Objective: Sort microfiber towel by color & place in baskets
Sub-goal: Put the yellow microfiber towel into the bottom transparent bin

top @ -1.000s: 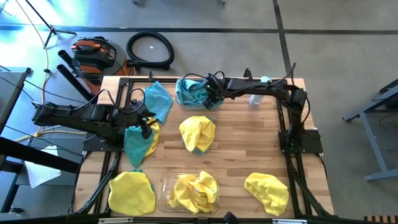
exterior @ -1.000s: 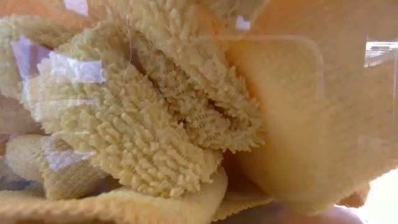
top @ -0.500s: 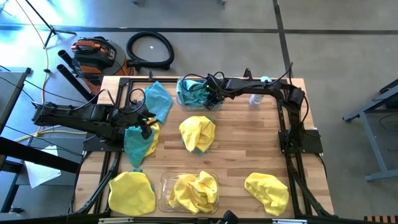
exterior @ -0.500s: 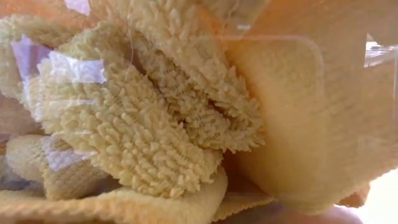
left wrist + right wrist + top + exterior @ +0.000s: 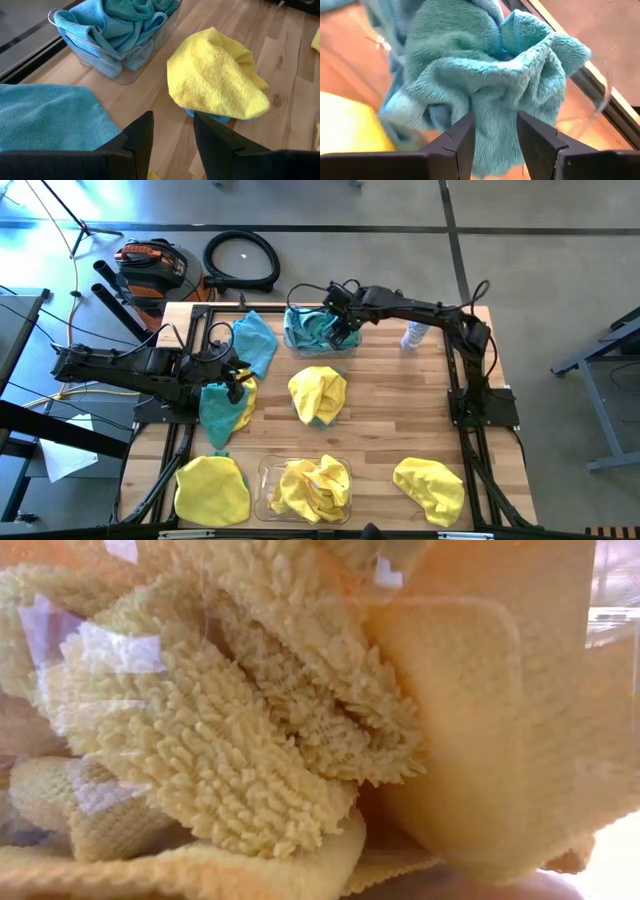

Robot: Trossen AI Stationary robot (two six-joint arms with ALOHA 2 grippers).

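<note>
- Two baskets show from overhead; the low view shows only yellow towels.
- Right end effector, released, hovers over teal towels.
- Left end effector is spread, grasping nothing.

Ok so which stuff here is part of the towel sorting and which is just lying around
Part of the job:
- fuzzy yellow towels
- fuzzy teal-blue towels
- clear plastic basket of teal towels
- clear plastic basket of yellow towels

Just lying about:
- small white-and-clear bottle
- black coiled hose
- orange-and-black vacuum
</note>
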